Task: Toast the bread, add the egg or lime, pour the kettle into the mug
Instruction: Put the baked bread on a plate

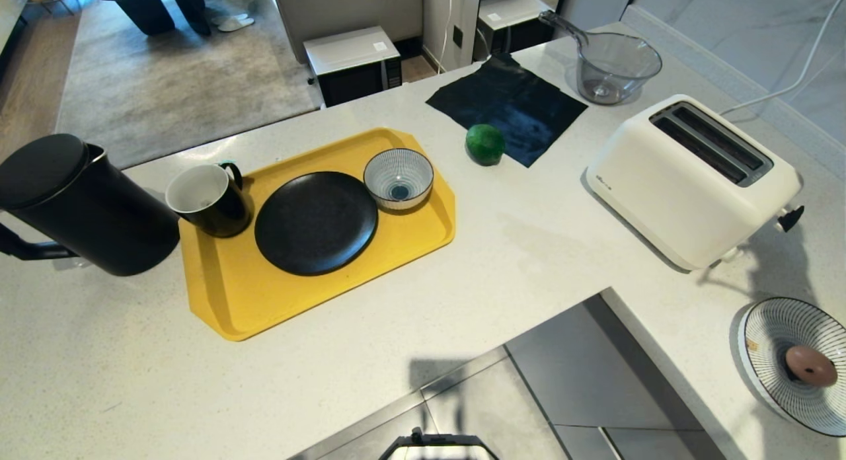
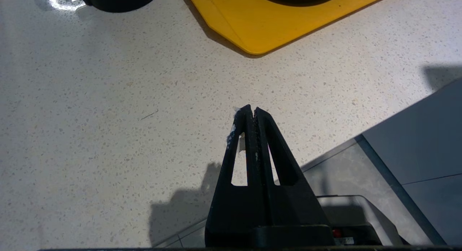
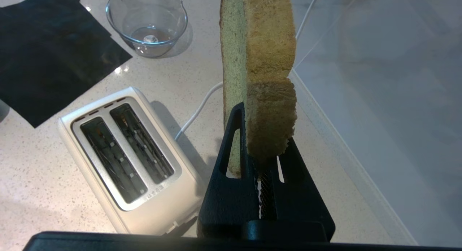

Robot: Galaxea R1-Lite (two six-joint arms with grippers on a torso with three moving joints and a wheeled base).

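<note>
Here, the right gripper [image 3: 261, 142] clamps the bread [image 3: 265, 63] upright, the toaster [image 3: 126, 153] below and beside it; the left gripper [image 2: 251, 112] hangs clenched, empty, over the bench [image 2: 108, 117].

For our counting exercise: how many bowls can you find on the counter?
3. A small striped bowl on the yellow tray, a clear glass bowl behind the toaster, and a striped bowl holding an egg at the right edge. Others may lie outside the view.

Bread [image 3: 267, 56] in tool [image 3: 258, 135] (above toaster [image 3: 126, 153])
</note>
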